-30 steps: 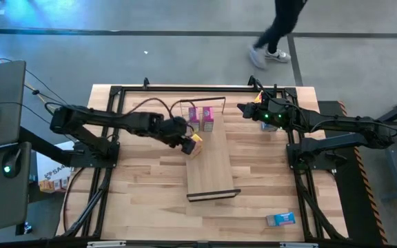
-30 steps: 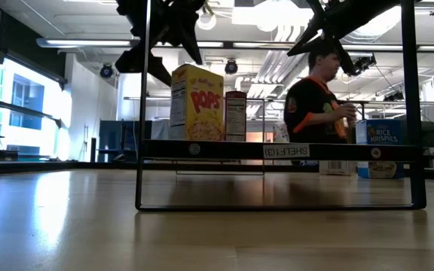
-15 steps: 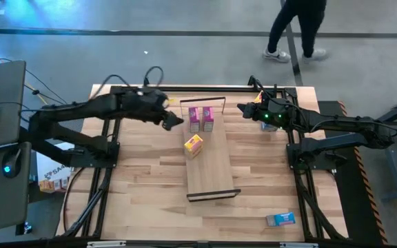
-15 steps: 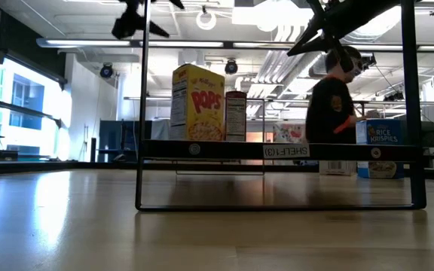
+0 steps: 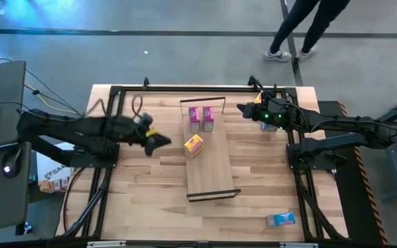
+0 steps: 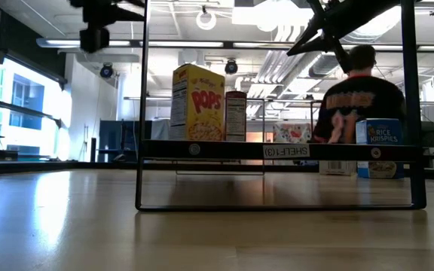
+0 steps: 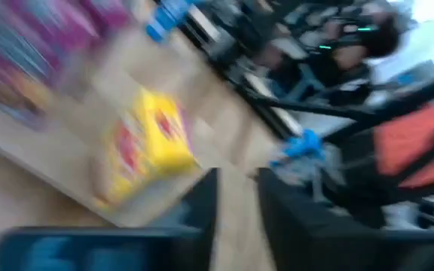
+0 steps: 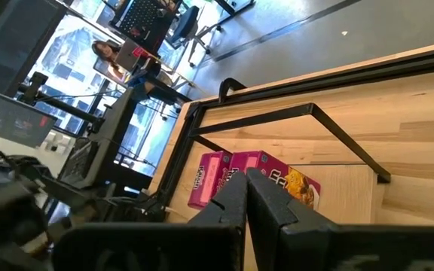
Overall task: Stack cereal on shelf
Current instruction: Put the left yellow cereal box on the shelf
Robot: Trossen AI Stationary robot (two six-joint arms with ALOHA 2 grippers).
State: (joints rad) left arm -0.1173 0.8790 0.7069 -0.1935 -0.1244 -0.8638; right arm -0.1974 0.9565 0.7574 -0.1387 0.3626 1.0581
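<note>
3 boxes sit on the shelf [image 5: 211, 162]: 2 pink boxes [image 5: 200, 118] side by side at its far end, and 1 yellow box [image 5: 194, 145] near them at the plank's left edge, slightly skewed. A light blue box [image 5: 280, 219] lies flat on the tabletop [image 5: 143, 200] near the front right corner, well apart from the shelf. So approx. half done by my read; the blue one at least is left, and any other boxes aren't clearly in view from above.

Left gripper [image 5: 158, 141] hangs over the table left of the shelf, beside the yellow box but not touching, carrying nothing; whether fingers are wide or narrow I can't tell, since the left wrist view is too smeared. Right gripper [image 5: 244, 109] waits near the far right of the shelf; its wrist view shows the fingers pressed narrow together, empty.

Views differ: the low view reads the yellow box [image 6: 197, 102] as standing upright on the shelf, with a blue Rice Krispies box [image 6: 384, 148] at the right, behind the shelf frame, plus a person [image 6: 359, 98] in the room behind. The overhead view alone gives the layout and the stray blue box. The right wrist view shows the pink pair close up.
</note>
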